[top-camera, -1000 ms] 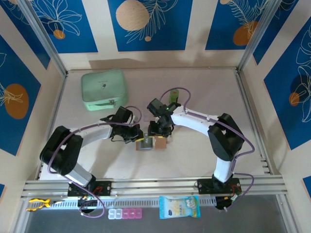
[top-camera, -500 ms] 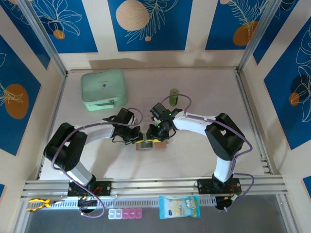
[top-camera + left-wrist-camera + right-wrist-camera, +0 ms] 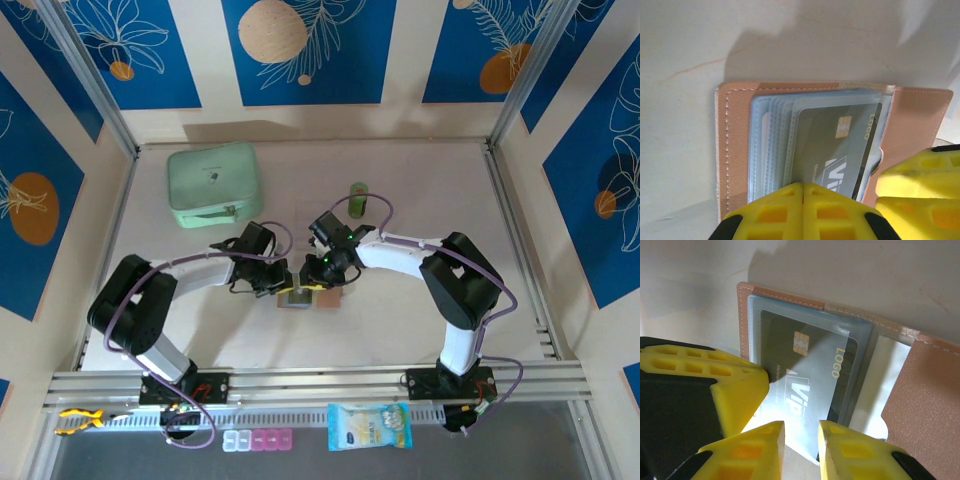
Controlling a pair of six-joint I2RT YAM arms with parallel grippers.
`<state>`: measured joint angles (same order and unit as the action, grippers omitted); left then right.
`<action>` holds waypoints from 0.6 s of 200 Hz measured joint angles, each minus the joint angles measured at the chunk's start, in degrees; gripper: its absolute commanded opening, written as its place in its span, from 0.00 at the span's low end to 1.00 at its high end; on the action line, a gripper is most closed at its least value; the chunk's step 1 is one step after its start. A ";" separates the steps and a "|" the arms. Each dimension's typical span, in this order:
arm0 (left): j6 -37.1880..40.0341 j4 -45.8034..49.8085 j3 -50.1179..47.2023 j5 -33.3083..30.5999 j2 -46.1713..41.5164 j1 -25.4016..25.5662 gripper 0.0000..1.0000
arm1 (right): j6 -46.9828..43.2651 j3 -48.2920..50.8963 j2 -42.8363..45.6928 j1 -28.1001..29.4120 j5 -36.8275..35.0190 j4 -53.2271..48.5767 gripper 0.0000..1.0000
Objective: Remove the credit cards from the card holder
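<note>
Tan-pink leather marks the card holder (image 3: 303, 298), which lies opened flat on the table (image 3: 430, 200), between the tips of the two arms. Inside it sits a stack of clear plastic sleeves (image 3: 765, 145). A dark grey credit card (image 3: 835, 145) with a gold chip, the word "LOGO" and large "VIP" lettering is tucked into the top sleeve. Cards in the lower sleeves cannot be made out.

The left end effector (image 3: 802, 200) is closed, its yellow fingers meeting with hardly any gap and most likely the thin edge of the sleeves between them. The tips are set over the near edge of the sleeves and the grey card. Whether they press down cannot be told.

The right end effector (image 3: 802, 440) reaches in from the other side, just beside the left one. Its yellow fingers stand a little apart, with a narrow gap. The end of the grey card and its sleeve lies under that gap, with the card face flat towards the wrist camera and not pinched between the pads. One leather flap (image 3: 925, 390) is folded out to the side of the right fingers.

Well apart from the card holder, a mint-green zip case (image 3: 215, 185) rests at the far left of the table. A small green cylinder (image 3: 358, 190) lies beyond the right arm's wrist.
</note>
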<state>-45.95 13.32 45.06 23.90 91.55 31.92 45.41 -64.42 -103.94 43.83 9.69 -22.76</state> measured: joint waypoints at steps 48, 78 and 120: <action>0.00 0.68 0.00 -0.46 -0.11 0.00 0.05 | 0.00 0.59 -0.59 -0.04 0.02 0.79 0.24; 0.02 0.90 0.00 -0.48 -0.11 0.00 0.05 | 0.00 0.59 -0.59 -0.04 0.02 0.98 0.24; 0.02 0.90 0.00 -0.48 -0.11 0.00 0.05 | 0.02 0.61 -1.68 -0.09 0.28 1.18 0.24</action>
<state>-45.93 14.22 45.06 23.42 91.44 31.92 45.43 -63.81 -105.62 43.75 9.98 -21.58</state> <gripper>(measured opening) 0.061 0.242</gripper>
